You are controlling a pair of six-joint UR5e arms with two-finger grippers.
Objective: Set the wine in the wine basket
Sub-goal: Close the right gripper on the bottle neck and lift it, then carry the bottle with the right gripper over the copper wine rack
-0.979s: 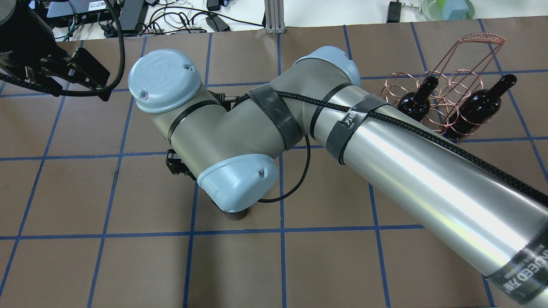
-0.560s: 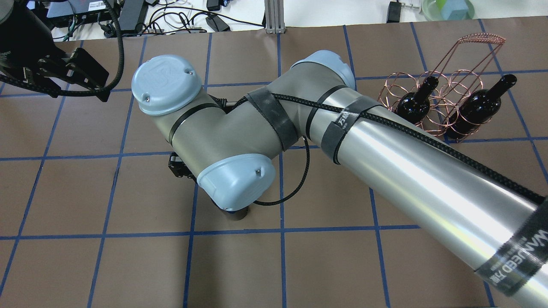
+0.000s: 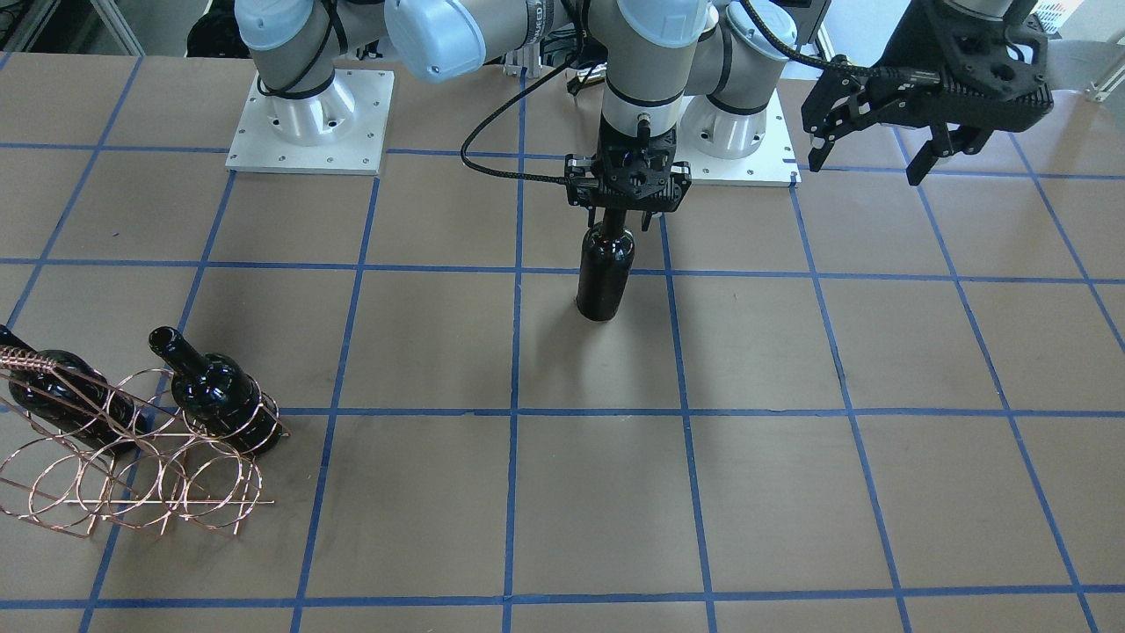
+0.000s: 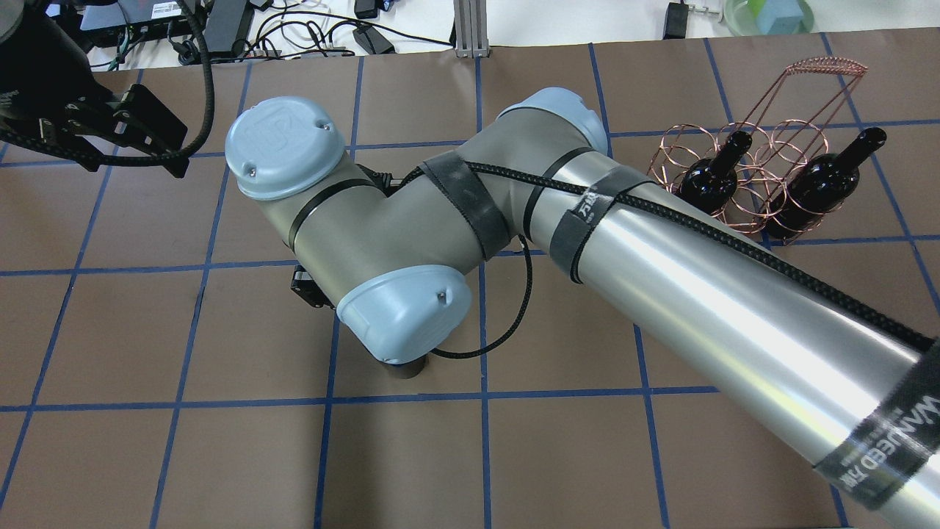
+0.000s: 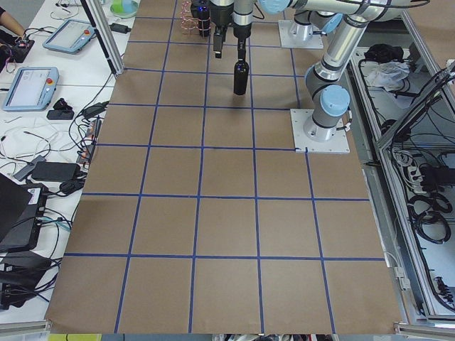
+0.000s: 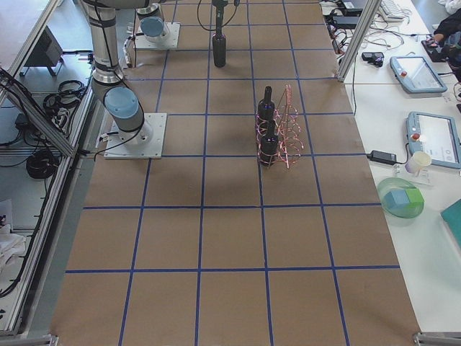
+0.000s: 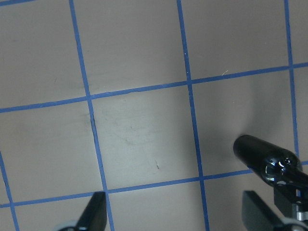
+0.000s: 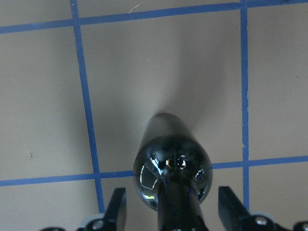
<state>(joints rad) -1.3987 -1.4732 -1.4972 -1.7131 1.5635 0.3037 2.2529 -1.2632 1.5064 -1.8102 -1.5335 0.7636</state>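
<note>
**Right hand** [image 3: 622,218]: its fingers [image 8: 118,208] are spread and stand either side of the long neck of the dark, glossy glass wine bottle [image 3: 605,280]. The wrist view shows a gap on each side, so no pinch is made.

**Bottle:** it stands upright on the brown-papered, blue-taped desk [image 3: 791,492], close to the robot's base. It is well apart from the copper thin-wire wine basket [image 3: 132,479] at the near left of the front-facing view.

**Judgement:** a straight-down approach over the neck suits a vertical lift and a clean lowering through a wire loop.

**Basket:** two similar dark bottles [image 3: 215,391] stand in its loops. Loops at one end are unfilled and are judged to be the destination.

**Left hand** [image 3: 866,163]: spread and empty, raised at the far right of the front-facing view. It is judged to be parked clear of the right arm's route.
</note>
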